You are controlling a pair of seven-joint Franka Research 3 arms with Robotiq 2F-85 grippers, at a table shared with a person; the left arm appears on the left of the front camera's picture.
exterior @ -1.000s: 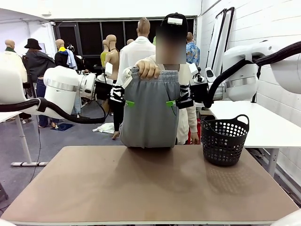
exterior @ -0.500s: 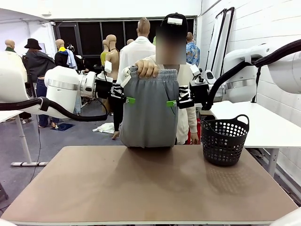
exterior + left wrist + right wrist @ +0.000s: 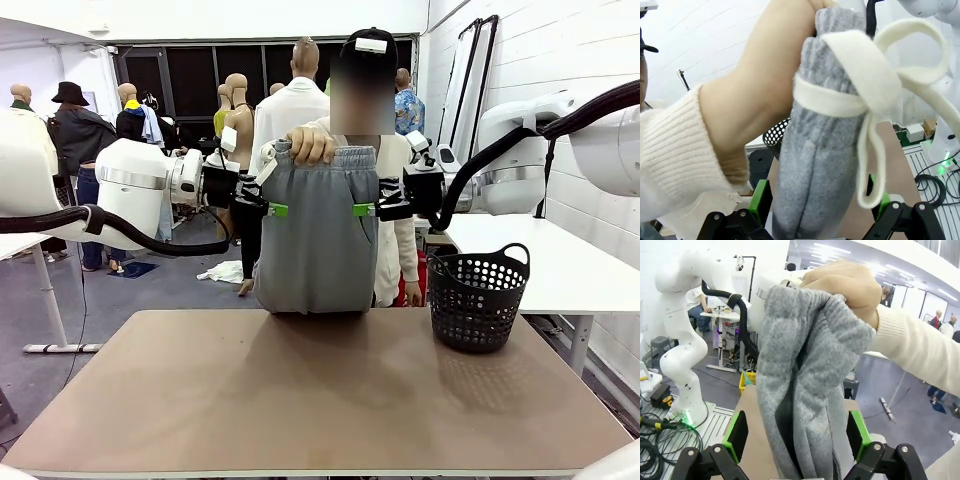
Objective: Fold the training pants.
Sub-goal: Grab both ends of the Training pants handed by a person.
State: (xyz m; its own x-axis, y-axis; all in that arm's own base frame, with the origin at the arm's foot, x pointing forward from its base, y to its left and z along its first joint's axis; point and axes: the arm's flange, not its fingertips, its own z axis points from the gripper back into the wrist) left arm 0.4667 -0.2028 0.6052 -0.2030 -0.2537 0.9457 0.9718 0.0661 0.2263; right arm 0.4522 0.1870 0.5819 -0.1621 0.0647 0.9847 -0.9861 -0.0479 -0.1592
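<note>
A person's hand holds the light grey training pants up by the waistband at the table's far edge, and they hang doubled over. My left gripper is at their left edge and my right gripper at their right edge, both just below the waistband. In the left wrist view the pants and white drawstring hang between the wide-apart pads of the open gripper. In the right wrist view the pants hang between the spread pads of the open gripper, under the hand.
A black perforated basket stands on the brown table at the far right. The person stands right behind the pants. A white table lies beyond on the right.
Both grippers have risen slightly along the pants' side edges. The person's hand and the pants have stayed put.
</note>
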